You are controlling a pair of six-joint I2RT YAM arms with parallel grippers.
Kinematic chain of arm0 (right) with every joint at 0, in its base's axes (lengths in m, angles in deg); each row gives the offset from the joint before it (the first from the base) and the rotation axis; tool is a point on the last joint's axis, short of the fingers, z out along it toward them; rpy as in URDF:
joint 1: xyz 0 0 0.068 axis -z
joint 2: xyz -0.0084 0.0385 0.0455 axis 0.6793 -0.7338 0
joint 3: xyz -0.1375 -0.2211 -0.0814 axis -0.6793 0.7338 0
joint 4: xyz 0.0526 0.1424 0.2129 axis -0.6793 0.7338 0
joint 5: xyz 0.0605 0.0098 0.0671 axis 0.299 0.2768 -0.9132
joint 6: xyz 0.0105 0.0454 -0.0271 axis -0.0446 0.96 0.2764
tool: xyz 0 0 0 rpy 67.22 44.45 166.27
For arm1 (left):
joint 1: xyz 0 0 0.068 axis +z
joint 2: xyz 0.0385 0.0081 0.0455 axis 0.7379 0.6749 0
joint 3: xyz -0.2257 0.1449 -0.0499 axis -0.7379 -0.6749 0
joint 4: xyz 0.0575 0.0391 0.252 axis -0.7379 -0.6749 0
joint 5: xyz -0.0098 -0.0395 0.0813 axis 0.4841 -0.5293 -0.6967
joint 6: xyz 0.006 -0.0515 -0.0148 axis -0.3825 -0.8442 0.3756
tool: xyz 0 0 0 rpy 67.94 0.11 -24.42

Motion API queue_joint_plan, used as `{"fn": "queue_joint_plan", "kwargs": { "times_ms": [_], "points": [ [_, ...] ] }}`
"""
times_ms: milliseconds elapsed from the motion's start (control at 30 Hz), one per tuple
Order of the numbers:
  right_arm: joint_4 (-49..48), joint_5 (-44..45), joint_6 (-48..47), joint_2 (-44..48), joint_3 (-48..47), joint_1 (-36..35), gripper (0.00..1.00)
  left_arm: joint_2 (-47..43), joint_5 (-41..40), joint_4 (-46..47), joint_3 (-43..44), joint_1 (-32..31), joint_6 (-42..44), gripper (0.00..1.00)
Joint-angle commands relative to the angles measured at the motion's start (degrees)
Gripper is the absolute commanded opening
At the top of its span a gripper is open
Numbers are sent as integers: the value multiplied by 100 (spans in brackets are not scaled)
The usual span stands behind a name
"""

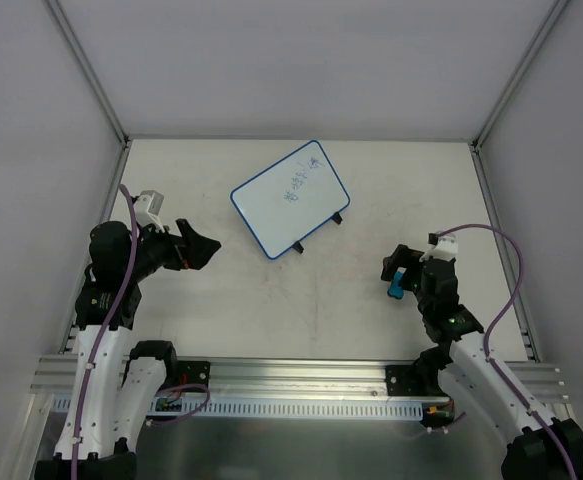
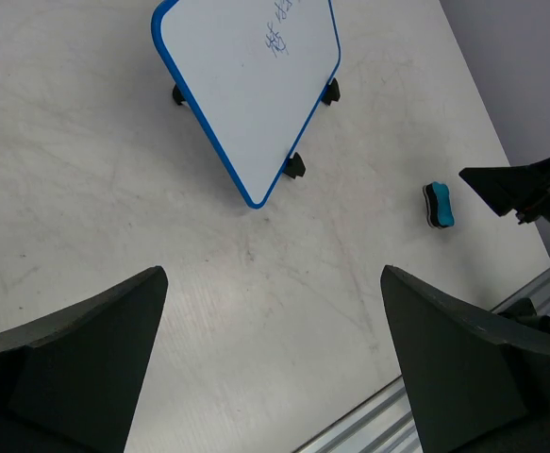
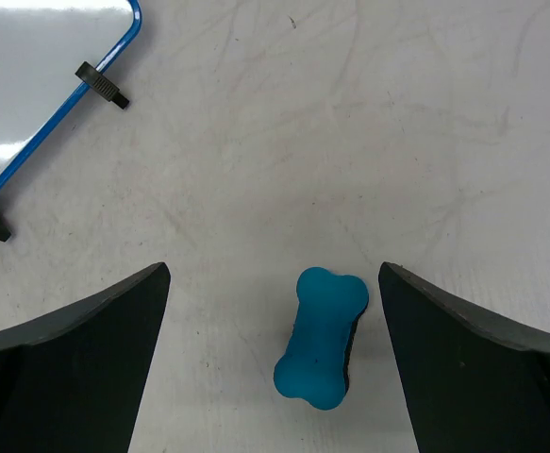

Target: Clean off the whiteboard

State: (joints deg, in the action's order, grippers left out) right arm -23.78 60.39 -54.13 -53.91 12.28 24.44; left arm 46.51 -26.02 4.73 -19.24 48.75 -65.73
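We judge the step in hand to be picking up the eraser [image 3: 320,337]: our right end effector [image 3: 273,276] is spread wide with the blue block lying between its fingers, ungripped, so the next move calls for lowering and closing squarely across its narrow waist. Our left end effector [image 2: 275,276] also gapes, holding nothing, near the board's left. The whiteboard [image 1: 291,198] rests mid-surface [image 1: 271,320] toward the back, its long axis running diagonally from near-left to far-right, blue writing at the far-right end, black feet along the near-right edge.
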Motion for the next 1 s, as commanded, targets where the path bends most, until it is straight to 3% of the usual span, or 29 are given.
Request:
{"fn": "queue_joint_plan", "kwargs": {
  "times_ms": [0,533,633,667,833,900,967],
  "points": [
    [-107,105,5,122,-202,24,99,-11,64,-58,-9,13,49,99],
    [157,263,259,88,-263,16,99,-28,73,-57,0,13,49,99],
    [936,491,541,-17,-674,7,99,-55,82,-57,0,13,49,99],
    [1635,578,593,-88,-876,-2,98,-63,91,-66,0,13,49,99],
    [3363,1291,656,-982,-2325,-11,97,-99,170,-57,9,13,40,99],
    [3646,1239,594,-1212,-2530,-20,93,-107,205,-57,9,13,32,99],
    [3734,1151,594,-1494,-2662,-11,81,-116,223,-66,0,13,32,99]
  ]
}}
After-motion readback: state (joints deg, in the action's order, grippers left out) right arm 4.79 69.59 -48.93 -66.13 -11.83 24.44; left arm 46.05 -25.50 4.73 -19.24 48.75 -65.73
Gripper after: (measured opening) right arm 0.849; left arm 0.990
